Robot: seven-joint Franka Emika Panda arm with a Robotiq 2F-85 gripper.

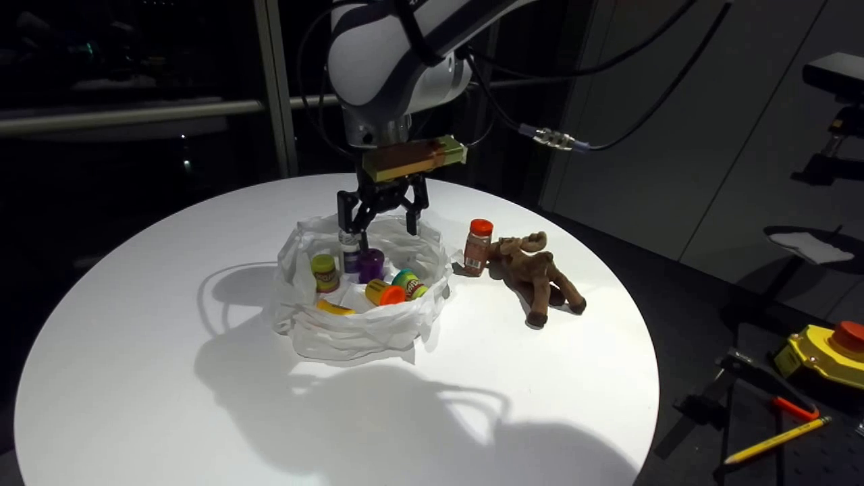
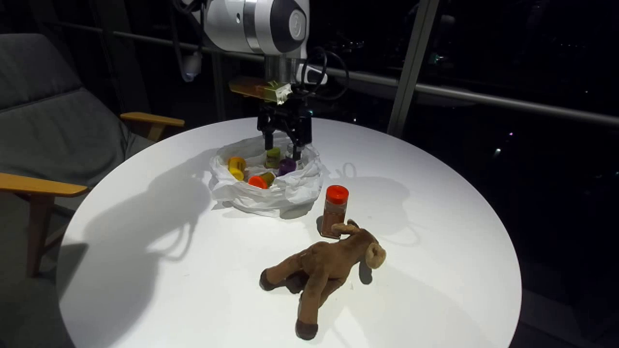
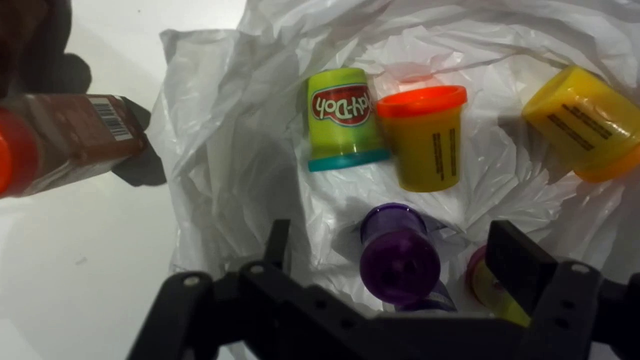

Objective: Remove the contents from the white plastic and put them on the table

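In an exterior view: bag (image 1: 351, 335), white, thin, crumpled, mouth upward, on the table (image 1: 135, 378). Inside the bag: purple tub (image 1: 371, 268), upright; green tub (image 1: 326, 277), upright, by the bag's wall; orange-lidded tub (image 1: 382, 293), tipped over; teal-lidded tub (image 1: 410, 283), likewise; bottle (image 1: 350, 256), partly hidden. Outside the bag, on the table: jar (image 1: 478, 251), red-capped, upright, near it; plush (image 1: 538, 275), brown, lying farther from it than the jar. Gripper (image 1: 389, 235), black, at the bag's mouth, fingers (image 1: 412, 221) apart. Pencil (image 1: 776, 440), yellow, off the table, well apart from the bag.

In an exterior view: yellow tub (image 2: 236, 166), tilted, by the bag's wall. Chair (image 2: 48, 96), grey, wooden arms, off the table, well apart from the bag. Fingers pointing down at the bag's mouth.

In the wrist view: all five tubs within the bag; teal-lidded tub just beside the orange-lidded tub; green tub partly covered by a finger; bottle mostly hidden by the purple tub. Fingers spread wide, purple tub showing between them, a gap on each side. Jar outside the bag, near its wall, barcode visible.
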